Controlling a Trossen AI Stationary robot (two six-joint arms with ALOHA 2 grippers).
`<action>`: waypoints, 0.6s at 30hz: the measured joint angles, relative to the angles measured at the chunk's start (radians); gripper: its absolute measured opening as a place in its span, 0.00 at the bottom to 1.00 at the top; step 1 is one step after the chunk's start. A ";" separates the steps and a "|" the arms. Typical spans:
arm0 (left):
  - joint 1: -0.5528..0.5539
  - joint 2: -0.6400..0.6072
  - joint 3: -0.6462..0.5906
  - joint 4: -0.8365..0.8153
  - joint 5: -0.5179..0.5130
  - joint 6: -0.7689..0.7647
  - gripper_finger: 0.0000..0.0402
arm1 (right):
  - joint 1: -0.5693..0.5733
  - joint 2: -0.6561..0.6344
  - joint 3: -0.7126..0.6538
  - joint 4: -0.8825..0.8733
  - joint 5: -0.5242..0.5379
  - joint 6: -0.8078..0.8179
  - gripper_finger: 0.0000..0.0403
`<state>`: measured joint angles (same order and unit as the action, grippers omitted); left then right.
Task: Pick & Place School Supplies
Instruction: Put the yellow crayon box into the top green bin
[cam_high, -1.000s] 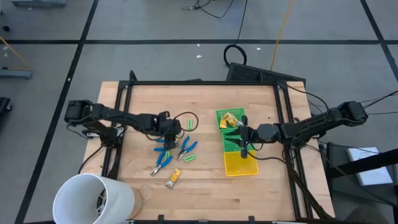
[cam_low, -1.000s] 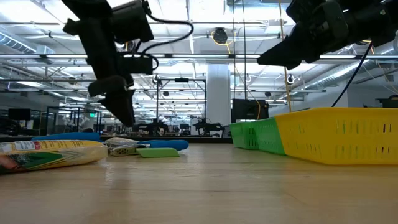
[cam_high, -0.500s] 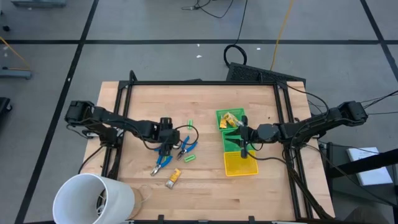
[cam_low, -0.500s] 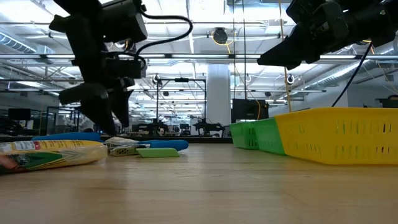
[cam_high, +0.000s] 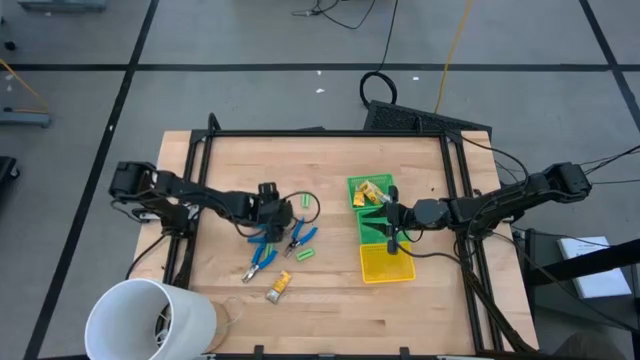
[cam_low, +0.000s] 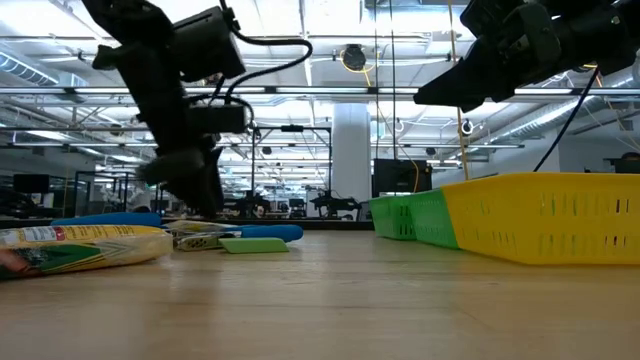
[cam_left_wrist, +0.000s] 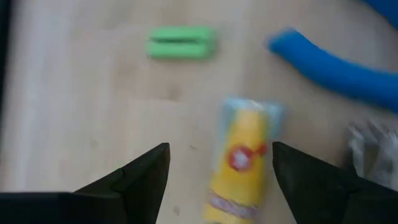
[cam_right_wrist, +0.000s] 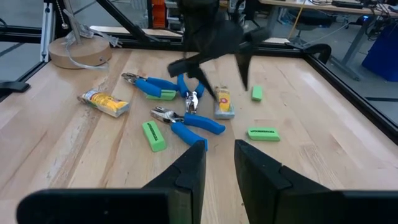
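The school supplies lie left of the table's middle: blue-handled pliers (cam_high: 265, 250), another pair (cam_high: 298, 238), green pieces (cam_high: 303, 201) (cam_high: 303, 254), and a yellow wrapped block (cam_high: 279, 285) by the near edge. My left gripper (cam_left_wrist: 221, 177) is open just above another yellow wrapped block (cam_left_wrist: 242, 162). Its fingers stand to either side of that block without touching it. In the right wrist view the same left gripper (cam_right_wrist: 217, 68) hangs over that block (cam_right_wrist: 222, 102). My right gripper (cam_right_wrist: 221, 165) waits over the bins with a narrow gap between its fingers and nothing in it.
A green bin (cam_high: 370, 195) with a yellow item inside and a yellow bin (cam_high: 385, 262) stand right of the middle. A large white cup (cam_high: 150, 318) lies at the near left corner. Bare wood lies along the far and near right parts of the table.
My left gripper has opened its fingers wider and sunk toward the table, tipping a little over the yellow wrapped block. The school supplies lie as before.
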<state>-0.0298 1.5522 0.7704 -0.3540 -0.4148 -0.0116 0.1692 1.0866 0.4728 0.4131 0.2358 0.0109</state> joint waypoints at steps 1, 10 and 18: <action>0.006 -0.001 0.000 0.019 -0.025 -0.023 0.71 | 0.000 0.000 0.000 -0.001 0.000 0.000 0.19; 0.036 -0.022 0.002 -0.046 0.032 -0.093 0.68 | 0.000 0.000 -0.007 0.003 0.000 0.003 0.19; 0.035 -0.035 0.001 -0.195 0.081 -0.105 0.66 | 0.000 0.000 -0.087 0.126 0.003 0.003 0.19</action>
<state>0.0049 1.5170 0.7715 -0.5489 -0.3337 -0.1165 0.1692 1.0866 0.3855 0.5393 0.2390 0.0139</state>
